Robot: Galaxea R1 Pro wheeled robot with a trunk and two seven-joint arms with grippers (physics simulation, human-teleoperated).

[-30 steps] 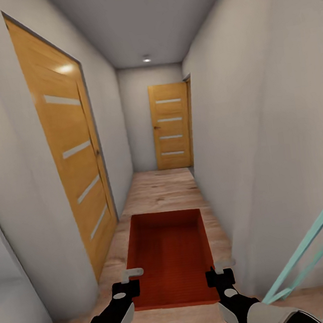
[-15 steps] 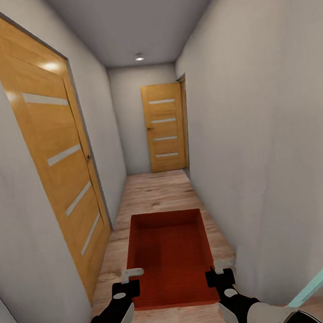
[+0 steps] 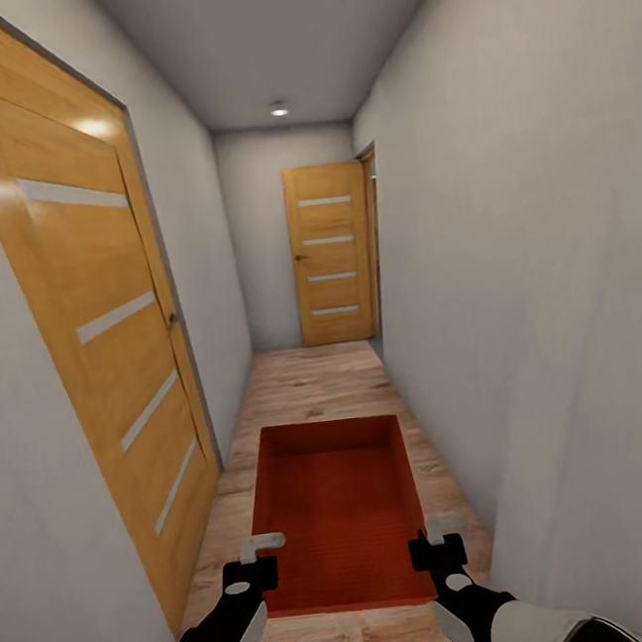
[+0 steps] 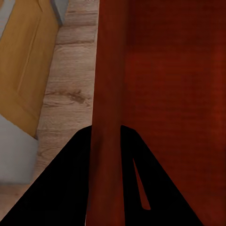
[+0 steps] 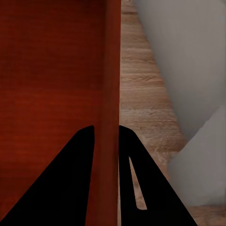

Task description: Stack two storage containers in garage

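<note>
Wood-plank floor (image 3: pixel 314 387), grey-walled hallway, container (image 3: pixel 337 504)

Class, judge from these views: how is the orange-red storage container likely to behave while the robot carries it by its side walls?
The storage container probably stays stiff: its walls look straight where the left gripper and right gripper pinch them. It seems light, being thin-walled and empty. Held only at the near end, it may tip forward if either grip slips.

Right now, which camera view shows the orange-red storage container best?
The head view: the whole open storage container shows, held between the left gripper and right gripper. The left wrist view shows one thin side wall clamped between black fingers; the right wrist view shows the opposite wall likewise.
</note>
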